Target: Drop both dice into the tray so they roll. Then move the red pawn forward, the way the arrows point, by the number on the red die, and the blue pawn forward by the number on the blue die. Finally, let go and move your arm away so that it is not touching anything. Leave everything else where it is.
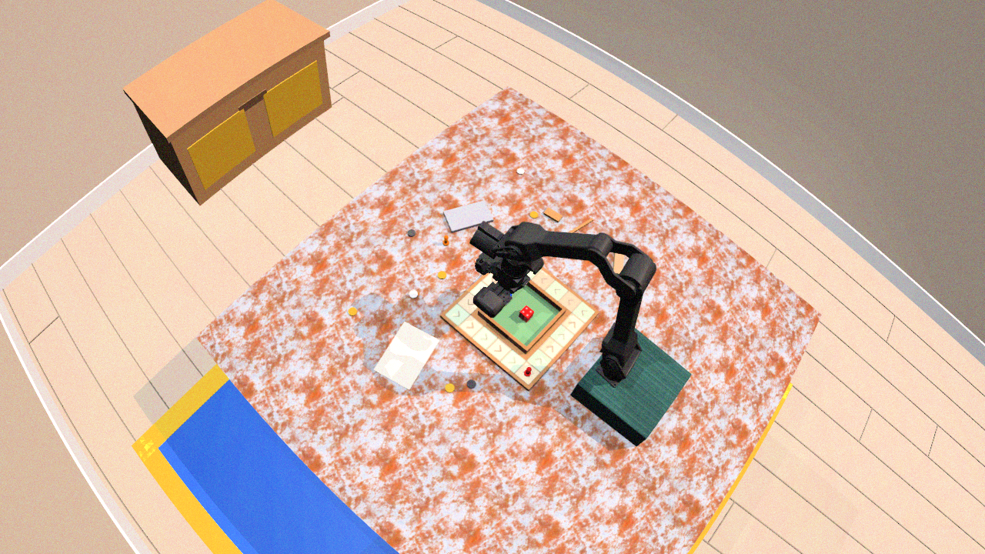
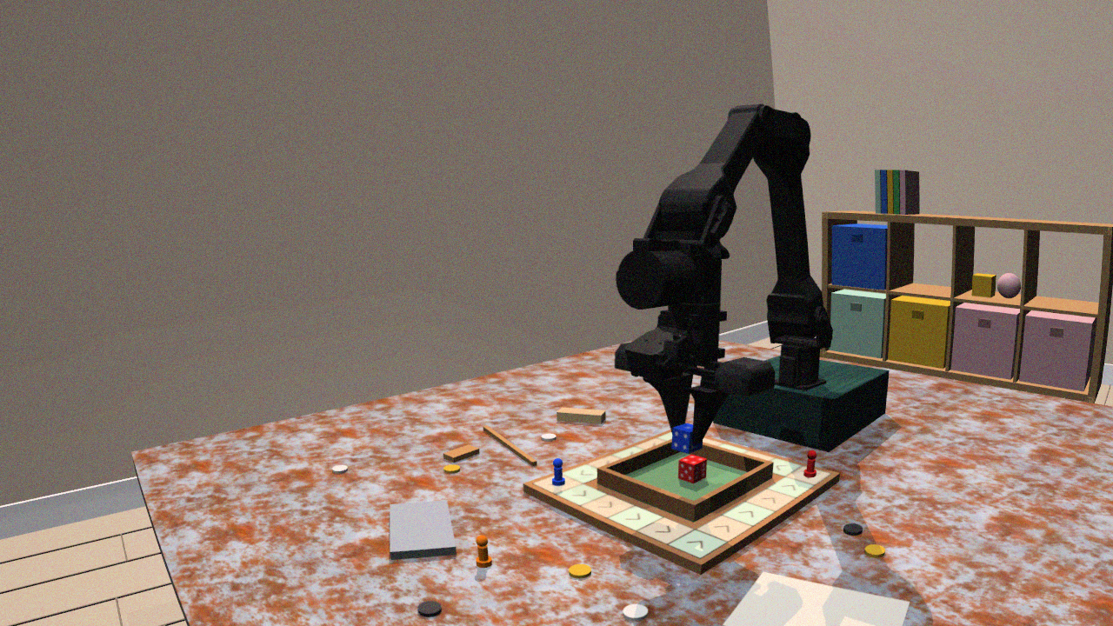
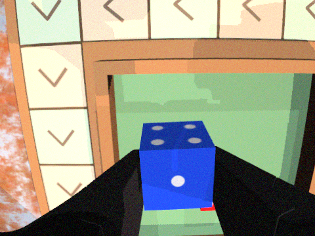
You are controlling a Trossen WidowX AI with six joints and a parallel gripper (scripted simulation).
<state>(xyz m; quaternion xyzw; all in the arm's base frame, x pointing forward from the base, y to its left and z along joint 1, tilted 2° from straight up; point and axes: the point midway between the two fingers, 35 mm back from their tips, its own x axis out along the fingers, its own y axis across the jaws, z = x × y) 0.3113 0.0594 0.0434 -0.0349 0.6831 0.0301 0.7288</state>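
My gripper [image 2: 687,440] [image 3: 174,158] is shut on the blue die [image 2: 683,438] [image 3: 177,174] and holds it above the tray [image 1: 525,346] [image 2: 695,507] [image 3: 203,67]. The red die [image 1: 526,313] [image 2: 691,469] rests on the tray's green floor; only a sliver of it shows in the wrist view. The red pawn [image 1: 528,372] [image 2: 809,464] stands upright on a corner square of the board [image 1: 483,336] [image 2: 631,516] [image 3: 59,88]. The blue pawn [image 2: 557,472] stands upright on another corner square; in the top view the arm hides it.
An orange pawn [image 1: 445,240] [image 2: 482,551], a grey slab [image 1: 468,216] [image 2: 421,529], a pale sheet [image 1: 406,355] [image 2: 816,603], wooden pieces [image 2: 580,416] [image 2: 460,452], a thin stick [image 2: 509,446] and several small discs lie around the board. The arm's green base block [image 1: 640,385] [image 2: 824,401] stands beside it.
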